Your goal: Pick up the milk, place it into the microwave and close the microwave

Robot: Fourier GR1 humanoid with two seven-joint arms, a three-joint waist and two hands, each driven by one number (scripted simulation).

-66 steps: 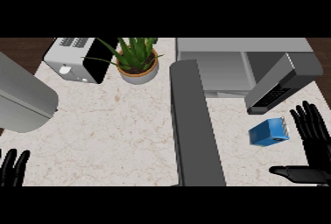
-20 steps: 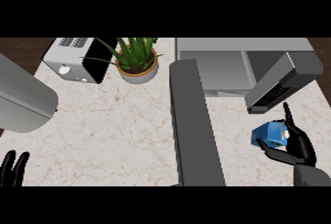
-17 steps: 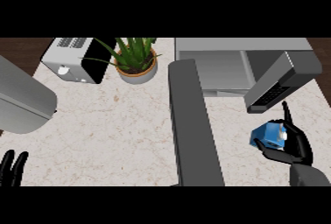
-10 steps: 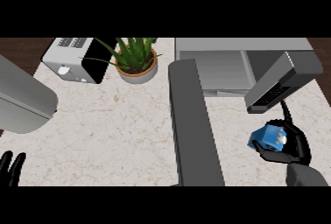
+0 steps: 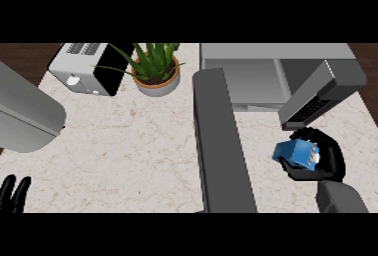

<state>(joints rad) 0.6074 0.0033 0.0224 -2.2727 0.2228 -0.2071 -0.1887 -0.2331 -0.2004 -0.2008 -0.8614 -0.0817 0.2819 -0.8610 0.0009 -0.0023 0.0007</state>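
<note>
The milk [image 5: 295, 153] is a small blue carton with a white cap, held above the counter at the right. My right hand [image 5: 325, 160] is curled round it, thumb below and fingers over its far side. The microwave [image 5: 251, 75] stands at the back right with its cavity showing. Its door [image 5: 321, 92] hangs open at the left of the cavity. My left hand [image 5: 13, 192] shows only as fingertips at the lower left edge, fingers up and resting.
The microwave door, seen as a long dark grey bar [image 5: 221, 145], runs down the middle of the counter. A potted plant [image 5: 155, 67] and a toaster [image 5: 92, 67] stand at the back. A large grey rounded object [image 5: 26, 112] fills the left side.
My right hand came in from the right, closed round the milk and lifted it a little, tilting it. The left hand slid lower toward the edge.
</note>
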